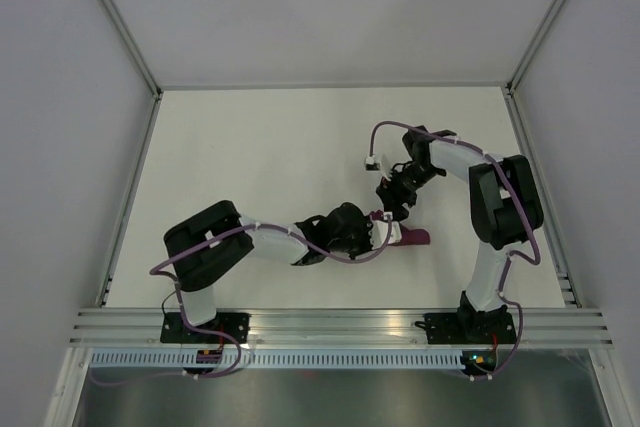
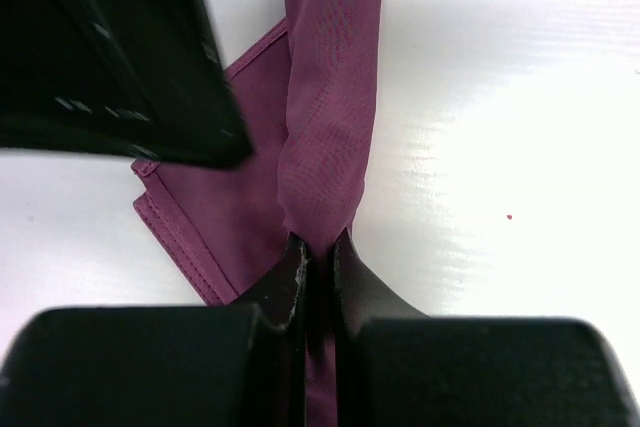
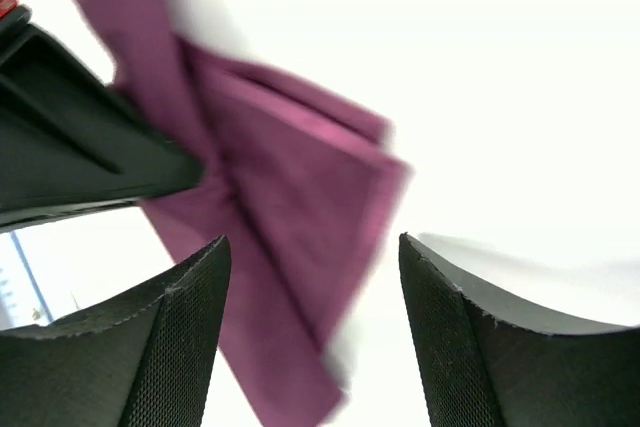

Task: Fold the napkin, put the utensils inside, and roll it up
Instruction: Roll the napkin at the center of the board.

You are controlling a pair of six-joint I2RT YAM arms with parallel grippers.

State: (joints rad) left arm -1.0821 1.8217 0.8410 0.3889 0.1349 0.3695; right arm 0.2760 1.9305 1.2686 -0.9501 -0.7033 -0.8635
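Note:
The plum-purple napkin lies bunched and folded on the white table, right of centre near the front. In the left wrist view my left gripper is shut on a narrow gathered band of the napkin, which runs up and away from the jaws. From above, the left gripper sits at the cloth's left end. My right gripper hovers just over the napkin, open, with nothing between its fingers. It stands close behind the left gripper in the top view. The utensils are out of view.
The table is walled by white panels at the back and sides. An aluminium rail runs along the near edge by the arm bases. The right arm's body crowds the upper left of the left wrist view.

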